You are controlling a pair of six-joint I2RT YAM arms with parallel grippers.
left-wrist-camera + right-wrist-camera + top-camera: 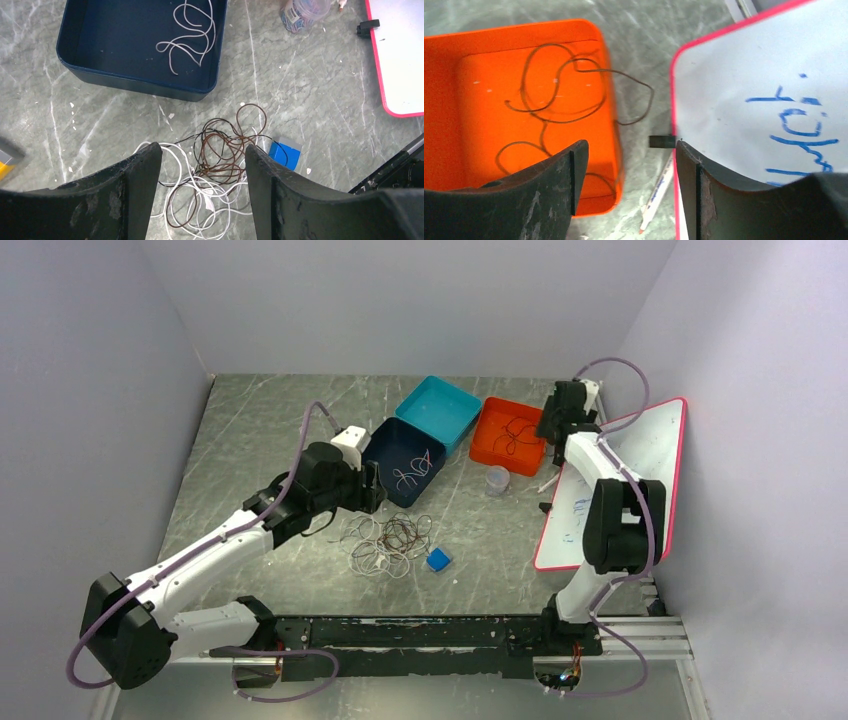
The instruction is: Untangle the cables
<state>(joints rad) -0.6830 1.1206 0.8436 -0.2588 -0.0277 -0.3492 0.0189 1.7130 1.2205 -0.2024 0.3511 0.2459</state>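
A tangle of thin white, brown and black cables (388, 542) lies on the table centre; in the left wrist view the tangle (215, 170) lies below and between my open fingers. My left gripper (370, 490) hovers above its left edge, open and empty. One whitish cable (189, 36) lies in the dark blue tray (75, 55). One brown cable (559, 95) lies in the orange tray (444, 100), one loop hanging over its edge. My right gripper (626, 165) is open and empty above the gap between the orange tray and the whiteboard.
A teal tray (438, 410) sits at the back. A small blue block (438, 560) lies by the tangle. A clear jar (497, 481), a marker pen (659, 192) and a red-framed whiteboard (640, 455) stand right of centre.
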